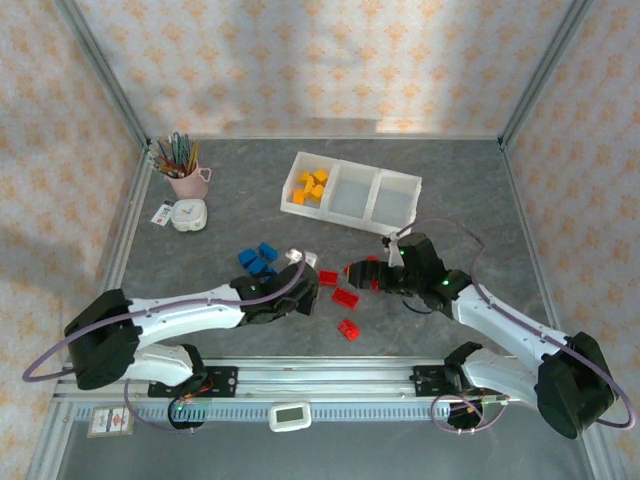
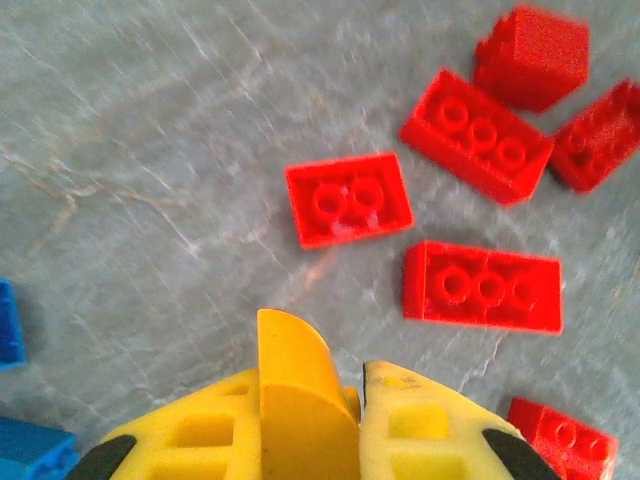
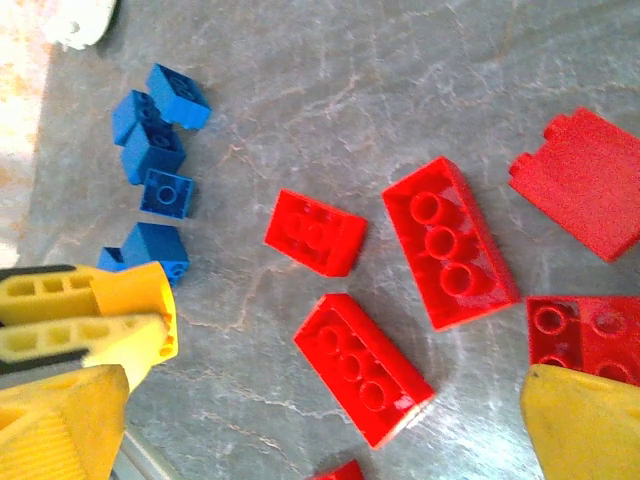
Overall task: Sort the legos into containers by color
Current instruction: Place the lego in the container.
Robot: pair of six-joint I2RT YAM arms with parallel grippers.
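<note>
My left gripper (image 2: 310, 385) is shut on a curved yellow lego (image 2: 295, 365) just above the table; from above it (image 1: 300, 287) sits between the blue and red legos. Several red legos (image 2: 348, 198) lie ahead of it and blue legos (image 1: 258, 260) to its left. My right gripper (image 3: 325, 425) hangs open over the red legos, with a long red brick (image 3: 365, 368) between its fingers (image 3: 585, 425), untouched. The same view shows the left gripper's yellow lego (image 3: 150, 300). The containers (image 1: 395, 198) stand at the back; several yellow legos (image 1: 310, 187) lie in the left bin.
A pink cup of pencils (image 1: 185, 170) and a small white clock (image 1: 188, 214) stand at the back left. A small white piece (image 1: 300, 256) of my left gripper shows beside the blue legos. Metal frame rails border the table, one along the near edge (image 1: 330, 375).
</note>
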